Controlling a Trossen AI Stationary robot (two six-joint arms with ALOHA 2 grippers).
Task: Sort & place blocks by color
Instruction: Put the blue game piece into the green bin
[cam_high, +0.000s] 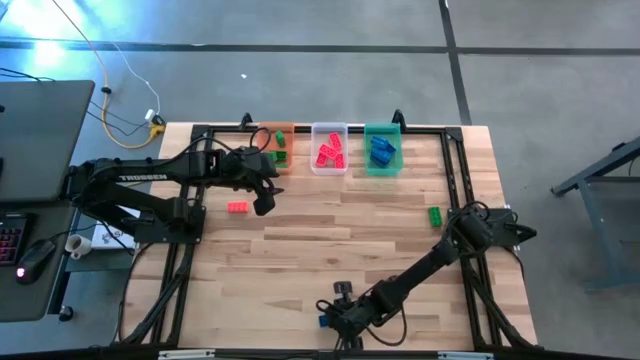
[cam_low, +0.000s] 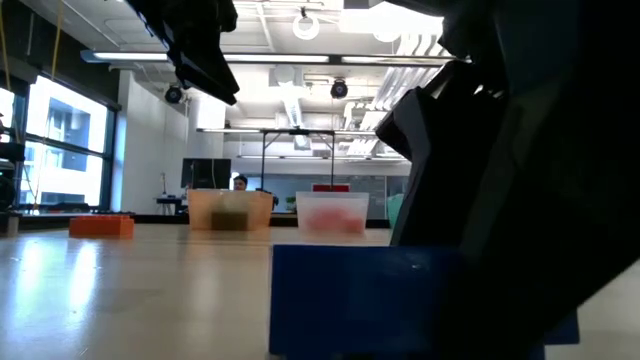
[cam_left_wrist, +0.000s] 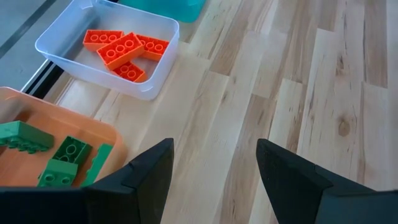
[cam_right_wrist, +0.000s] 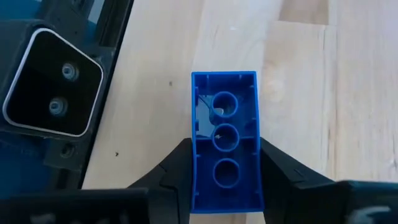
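My right gripper (cam_right_wrist: 225, 177) is at the table's near edge, right beside the low camera, shut on a blue block (cam_right_wrist: 225, 140) that fills the low view's foreground (cam_low: 370, 300). My left gripper (cam_left_wrist: 214, 168) is open and empty, raised above the table (cam_low: 200, 45) just near of the orange bin (cam_high: 277, 148). Green blocks (cam_left_wrist: 56, 158) lie in that bin and red-orange blocks (cam_left_wrist: 121, 50) in the clear bin (cam_high: 329, 148). Blue blocks (cam_high: 381, 150) lie in the green bin. One red-orange block (cam_high: 237, 207) and one green block (cam_high: 435, 214) lie loose on the table. My right gripper pinches the blue block between its two fingers (cam_right_wrist: 177, 168), one on each long side wall (cam_right_wrist: 196, 158), at the end nearer the wrist. The block's hollow underside faces the wrist camera. I cannot tell whether its lower edge (cam_low: 370, 350) touches the table.
The three bins stand in a row at the table's far edge. The low camera's black housing (cam_right_wrist: 53, 81) sits close beside the right gripper at the near edge. A black frame rail (cam_high: 455, 170) runs along the table's sides. Bare wood (cam_high: 340, 235) lies between the arms.
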